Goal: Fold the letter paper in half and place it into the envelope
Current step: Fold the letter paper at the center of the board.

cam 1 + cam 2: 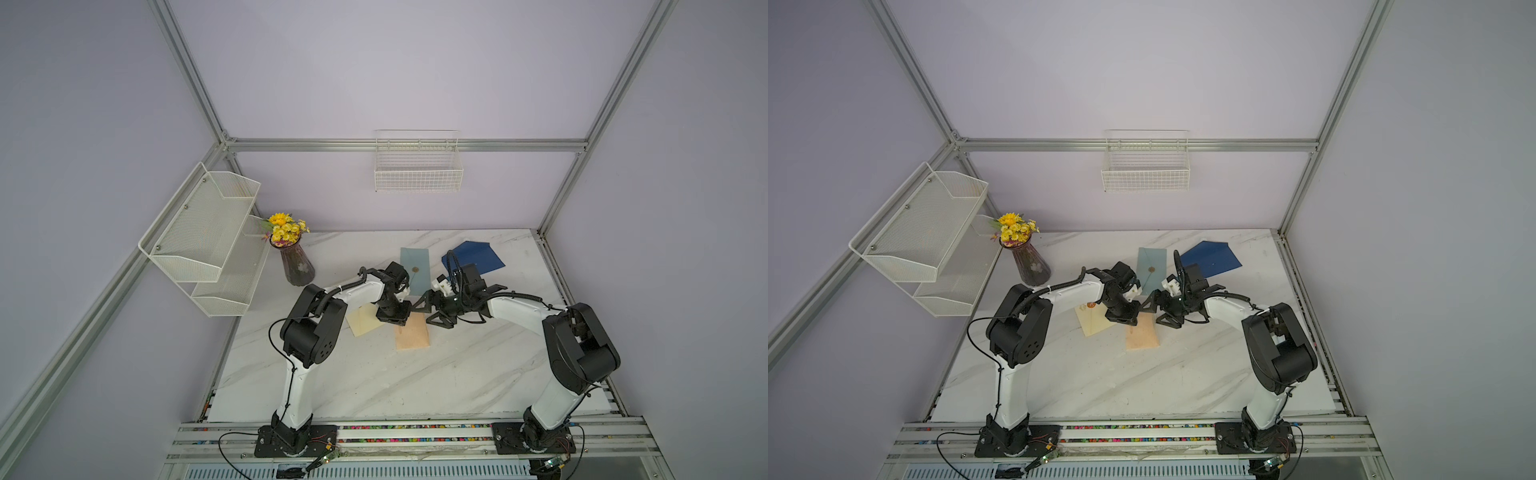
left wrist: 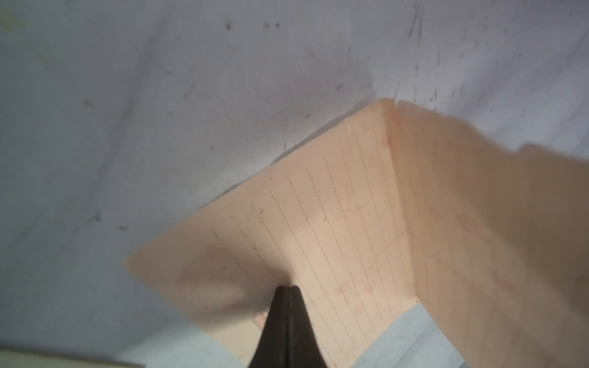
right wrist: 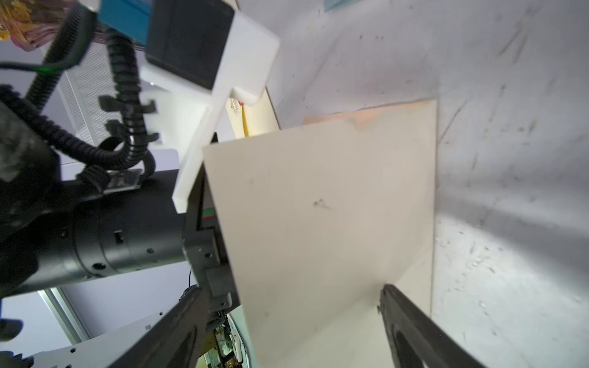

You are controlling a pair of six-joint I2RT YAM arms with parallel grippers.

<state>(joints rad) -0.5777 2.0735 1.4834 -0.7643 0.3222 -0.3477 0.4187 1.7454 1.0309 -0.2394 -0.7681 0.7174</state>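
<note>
The peach lined letter paper [image 1: 413, 336] [image 1: 1142, 337] lies mid-table, half folded. My left gripper [image 1: 397, 322] [image 2: 288, 288] is shut, its tips pressing on the flat lined half [image 2: 334, 223]. The other half [image 2: 478, 223] [image 3: 318, 207] stands up from the crease. My right gripper [image 1: 428, 314] [image 3: 293, 306] is open, its fingers [image 3: 408, 325] on either side of that raised half without gripping it. A grey-blue envelope [image 1: 419, 268] with a round seal lies just behind the grippers. A dark blue envelope [image 1: 473, 257] lies further right with its flap open.
A cream envelope [image 1: 361, 322] lies under the left arm, beside the paper. A dark vase of yellow flowers [image 1: 297, 266] stands at the back left, by a white mesh shelf [image 1: 208, 241]. A wire basket [image 1: 417, 166] hangs on the back wall.
</note>
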